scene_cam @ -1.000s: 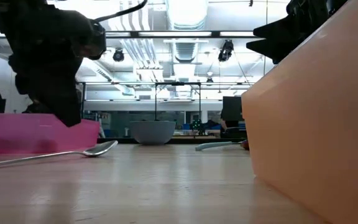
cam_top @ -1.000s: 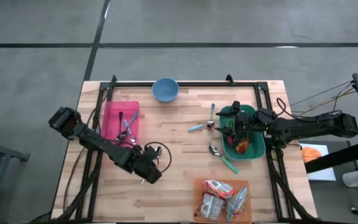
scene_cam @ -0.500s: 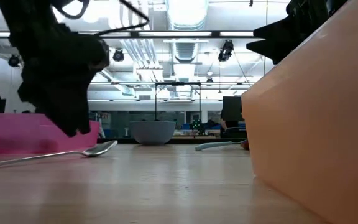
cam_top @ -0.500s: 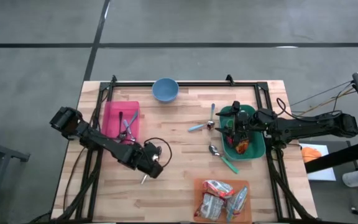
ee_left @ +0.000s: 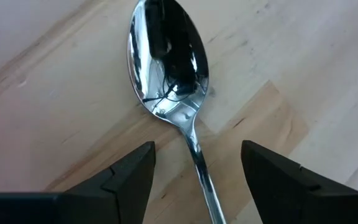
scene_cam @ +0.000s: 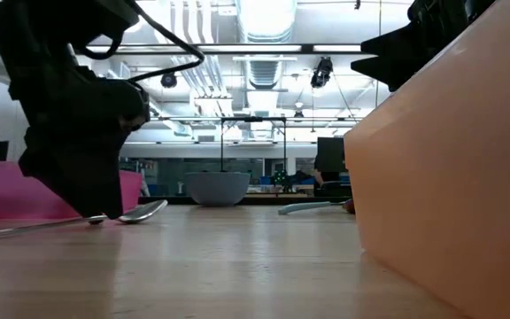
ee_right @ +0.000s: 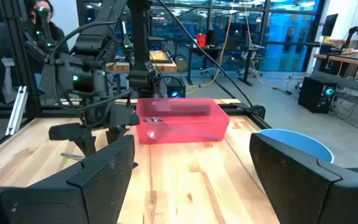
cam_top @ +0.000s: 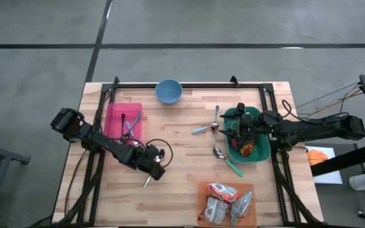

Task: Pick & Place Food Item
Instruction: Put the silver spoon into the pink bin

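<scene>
We hold the left claw (ee_left: 194, 163) released, fingers straddling a spoon (ee_left: 169, 62) on the worktop (cam_top: 182, 126); the right claw (cam_top: 236, 132) waits spread over the green tray (cam_top: 262, 152); next, we judge, close on the handle.

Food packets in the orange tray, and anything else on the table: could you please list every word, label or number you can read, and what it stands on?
None can be read.
Packets in the orange tray: red and white print, too small to read.
Pink bin, blue bowl, green tray, spoon: no text shows.
Screens in the room behind, in the right wrist view: too blurred to read.
</scene>
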Available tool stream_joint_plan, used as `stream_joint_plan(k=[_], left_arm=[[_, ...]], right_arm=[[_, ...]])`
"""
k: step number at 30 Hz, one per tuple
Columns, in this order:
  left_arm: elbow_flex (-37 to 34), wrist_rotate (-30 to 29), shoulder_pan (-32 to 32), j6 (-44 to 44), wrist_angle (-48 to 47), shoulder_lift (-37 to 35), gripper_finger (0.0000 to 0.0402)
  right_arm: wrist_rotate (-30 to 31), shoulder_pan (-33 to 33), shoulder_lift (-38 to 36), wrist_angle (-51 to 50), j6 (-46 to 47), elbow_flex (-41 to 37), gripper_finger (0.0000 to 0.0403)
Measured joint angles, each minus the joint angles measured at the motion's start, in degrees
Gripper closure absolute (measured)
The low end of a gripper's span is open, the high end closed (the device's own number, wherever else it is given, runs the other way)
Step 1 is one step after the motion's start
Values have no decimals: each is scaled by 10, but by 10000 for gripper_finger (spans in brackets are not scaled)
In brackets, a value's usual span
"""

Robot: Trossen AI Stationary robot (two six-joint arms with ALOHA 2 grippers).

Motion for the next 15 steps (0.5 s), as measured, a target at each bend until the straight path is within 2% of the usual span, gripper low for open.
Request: stream_joint_plan(k=[8,15], left_arm=[[-6,5,3,16,13,0,173],[-7,9,4,18,14,0,254]], right_arm=[[0,0,0,0,0,0,87],[0,0,0,0,0,0,87]])
